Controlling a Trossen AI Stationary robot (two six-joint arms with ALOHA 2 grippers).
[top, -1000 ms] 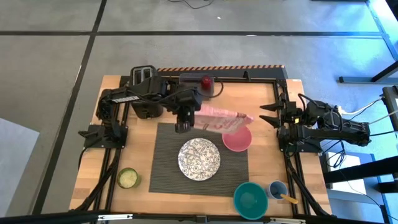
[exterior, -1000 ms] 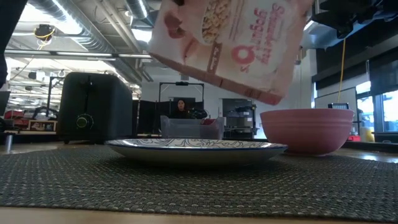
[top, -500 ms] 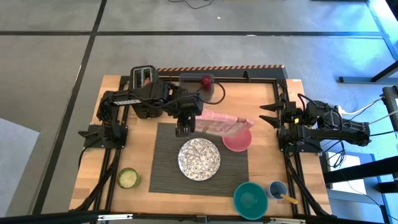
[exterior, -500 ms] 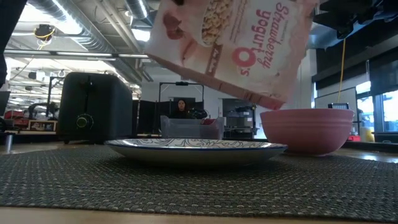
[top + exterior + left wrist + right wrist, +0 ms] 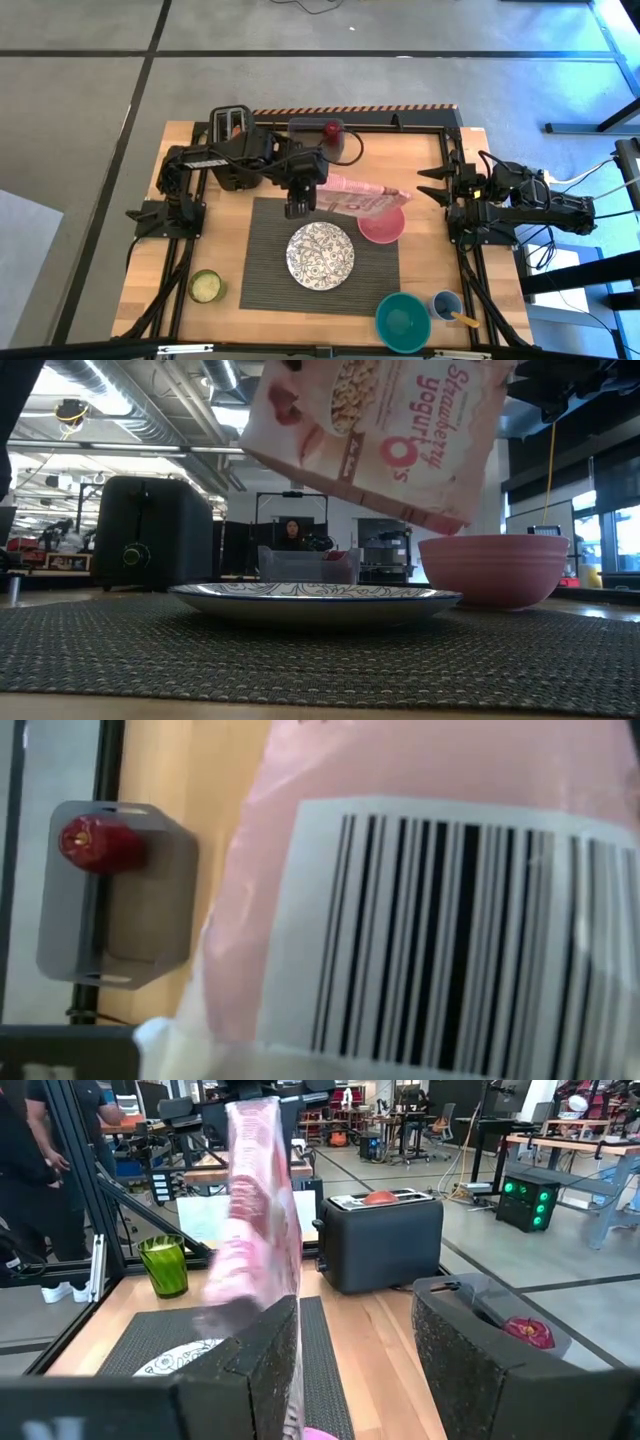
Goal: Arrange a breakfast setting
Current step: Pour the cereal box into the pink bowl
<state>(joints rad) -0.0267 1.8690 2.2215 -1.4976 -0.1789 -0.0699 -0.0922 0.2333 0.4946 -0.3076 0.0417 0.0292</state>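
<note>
plate (image 5: 320,253) on mat (image 5: 266,262) | bowl (image 5: 381,226) probably right, on mat

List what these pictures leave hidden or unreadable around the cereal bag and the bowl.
- Left gripper: its grip on the pink cereal bag is hidden by the arm in the high view, and the bag fills the left wrist view.
- Pink bowl: the bag covers part of it from above; the low view shows only its wall, so its contents stay unseen.
- Bag's mouth: cannot be made out in any view.

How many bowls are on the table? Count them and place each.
2. The pink bowl sits at the mat's far right corner, under the tilted cereal bag. The teal bowl stands partly on the mat, near the front edge. None looks hidden.
</note>
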